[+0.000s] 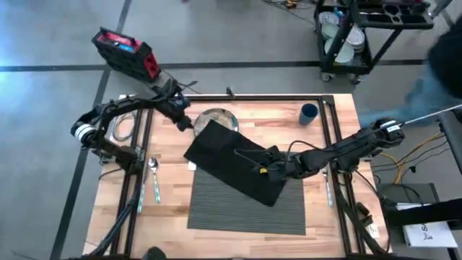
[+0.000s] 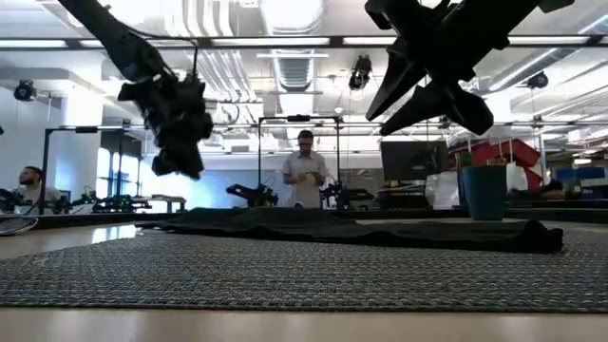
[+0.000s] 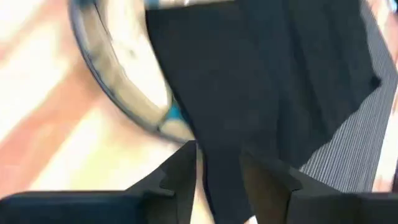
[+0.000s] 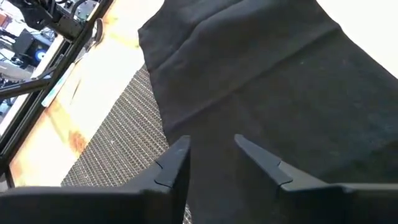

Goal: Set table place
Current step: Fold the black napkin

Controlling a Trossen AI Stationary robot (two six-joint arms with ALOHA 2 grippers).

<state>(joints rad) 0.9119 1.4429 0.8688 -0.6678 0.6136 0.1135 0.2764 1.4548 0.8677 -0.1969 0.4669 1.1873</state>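
On the wooden table [image 1: 332,224] lies the dark grey ribbed place mat [image 1: 245,209] [image 4: 112,134], near the front edge. A black cloth napkin [image 1: 234,162] [image 2: 361,231] lies spread slantwise, its near part on the mat's far edge and its far corner over a round metal plate [image 1: 216,117] [image 3: 118,81]. My left gripper [image 1: 186,123] [image 3: 217,152] hovers open above the napkin's far-left edge beside the plate. My right gripper [image 1: 261,170] [image 4: 211,143] hovers open over the napkin's right half. In the low view both grippers hang clear above the cloth.
A blue cup [image 1: 309,113] [image 2: 484,193] stands at the far right. A spoon [image 1: 153,167] and a teal-handled utensil [image 1: 157,191] lie left of the mat. Black frame tubes [image 1: 137,180] run along both sides. A person [image 2: 306,171] stands in the room beyond.
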